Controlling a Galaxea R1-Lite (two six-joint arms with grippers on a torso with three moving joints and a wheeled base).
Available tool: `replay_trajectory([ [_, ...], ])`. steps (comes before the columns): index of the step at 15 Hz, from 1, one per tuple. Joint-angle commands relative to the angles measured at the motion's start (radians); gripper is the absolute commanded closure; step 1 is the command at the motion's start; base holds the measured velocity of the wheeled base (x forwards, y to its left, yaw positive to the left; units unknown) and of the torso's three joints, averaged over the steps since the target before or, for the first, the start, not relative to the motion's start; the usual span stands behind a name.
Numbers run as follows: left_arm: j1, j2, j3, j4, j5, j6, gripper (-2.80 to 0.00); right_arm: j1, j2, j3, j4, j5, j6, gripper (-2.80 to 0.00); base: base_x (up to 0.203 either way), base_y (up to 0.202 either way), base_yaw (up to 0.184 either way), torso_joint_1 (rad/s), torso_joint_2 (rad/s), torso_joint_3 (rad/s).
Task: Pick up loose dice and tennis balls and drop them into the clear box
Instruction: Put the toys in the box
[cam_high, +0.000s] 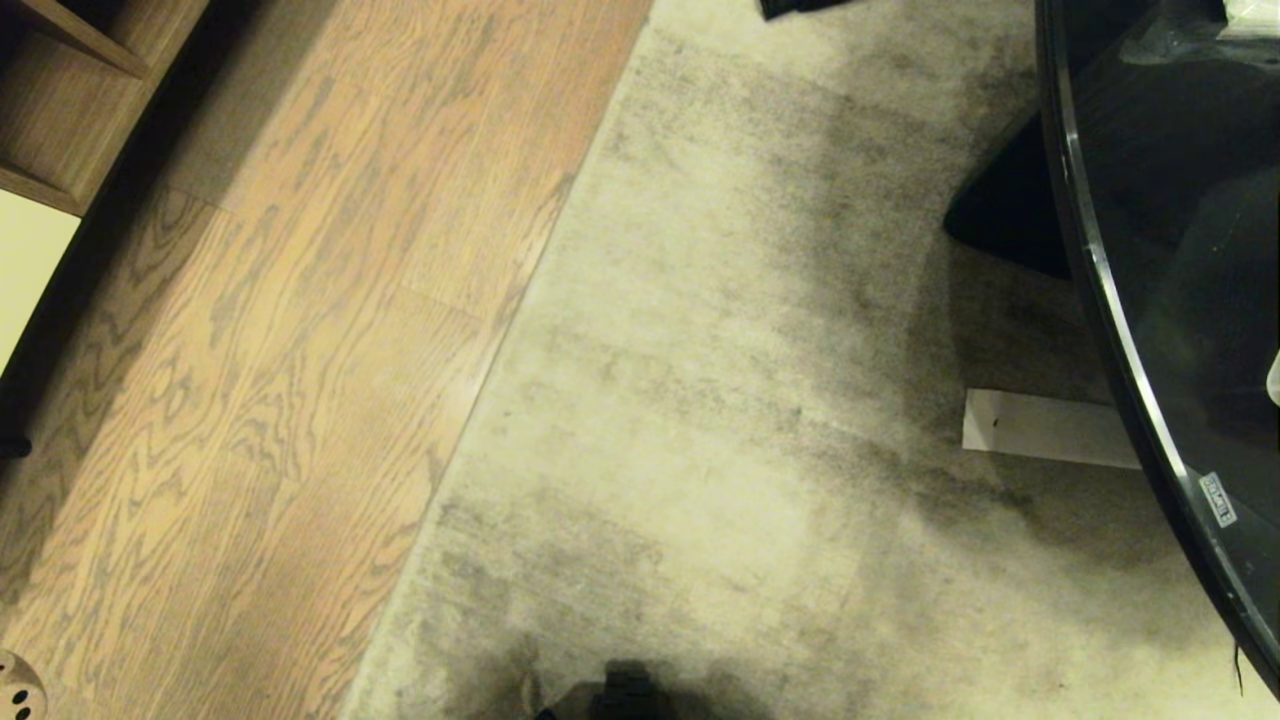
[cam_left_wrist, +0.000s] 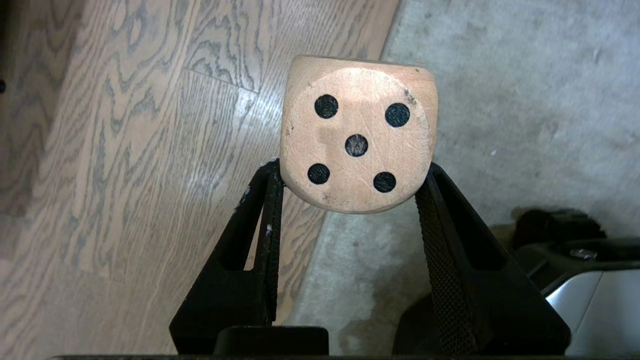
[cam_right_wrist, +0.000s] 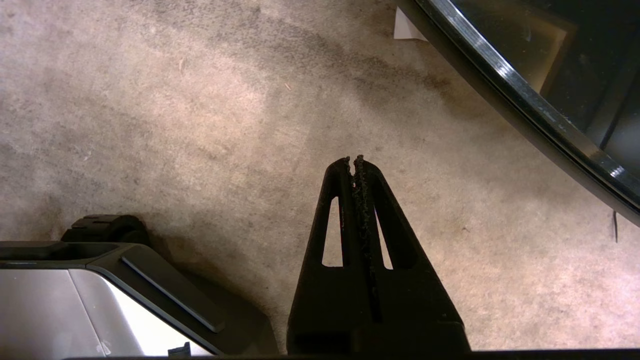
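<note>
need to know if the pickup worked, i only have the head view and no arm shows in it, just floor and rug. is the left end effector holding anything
Observer: Yes. In the left wrist view the left end effector is shut on a die, one finger on each side.
Operator: which face is toward that camera
Observer: The five, with all its pips in view.
Operator: is it off the floor
Observer: It looks so: the wood floor and the rug show behind it, and the seam between them runs behind the die.
Operator: and the right one
Observer: The right end effector is shut and empty over the rug, near the dark table's rim.
</note>
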Motion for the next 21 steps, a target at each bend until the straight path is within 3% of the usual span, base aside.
replay_trajectory([
  [1, 0.0, -0.076, 0.022, 0.007, -0.001, 0.029, 0.0, 0.0, 0.001, 0.0, -0.001, 0.001, 0.0, 0.0, 0.0, 0.0, 0.0, 0.0, 0.0, 0.0],
  [4, 0.003, -0.142, 0.054, 0.052, 0.001, 0.069, 0.0, 0.0, 0.001, 0.0, 0.0, 0.0, 0.0, 0.0, 0.0, 0.0, 0.0, 0.0, 0.0, 0.0],
  [9, 0.005, -0.162, 0.055, 0.091, -0.005, 0.071, 0.0, 0.0, 0.001, 0.0, -0.001, 0.0, 0.0, 0.0, 0.0, 0.0, 0.0, 0.0, 0.0, 0.0],
  [17, 0.005, -0.162, 0.055, 0.088, 0.001, -0.021, 0.0, 0.0, 0.001, 0.0, -0.001, 0.001, 0.0, 0.0, 0.0, 0.0, 0.0, 0.0, 0.0, 0.0],
  [21, 0.005, -0.162, 0.055, 0.088, 0.015, -0.031, 0.0, 0.0, 0.001, 0.0, 0.0, 0.0, 0.0, 0.0, 0.0, 0.0, 0.0, 0.0, 0.0, 0.0],
])
